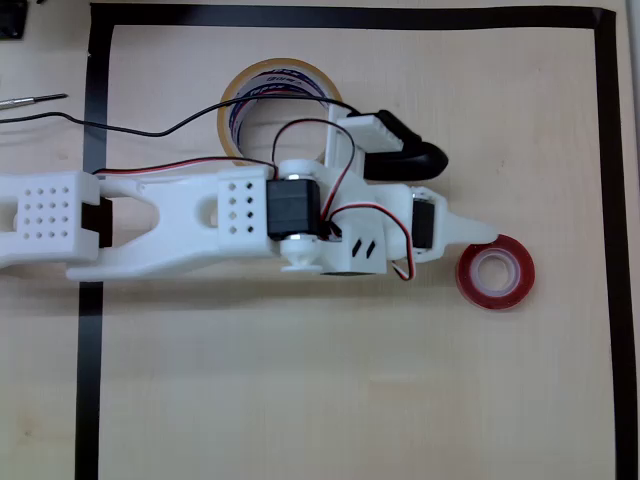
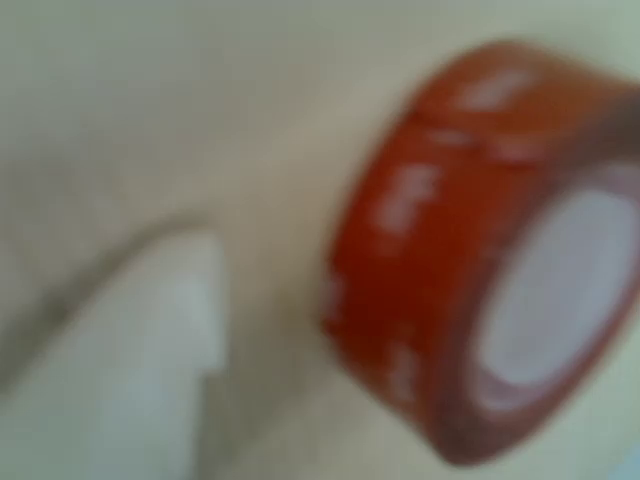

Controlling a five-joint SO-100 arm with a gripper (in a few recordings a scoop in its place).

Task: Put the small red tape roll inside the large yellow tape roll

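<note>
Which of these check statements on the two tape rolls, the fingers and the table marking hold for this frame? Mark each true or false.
1. The small red tape roll lies flat on the table, outside the large yellow tape roll. True.
2. The red roll is lifted clear of the table between the fingers. False: it rests on the table, with a white finger tip at its rim in the overhead view.
3. The yellow roll sits up and to the left of the red roll in the overhead view. True.
4. The black tape border crosses under the red roll. False: the roll lies inside the border.
</note>
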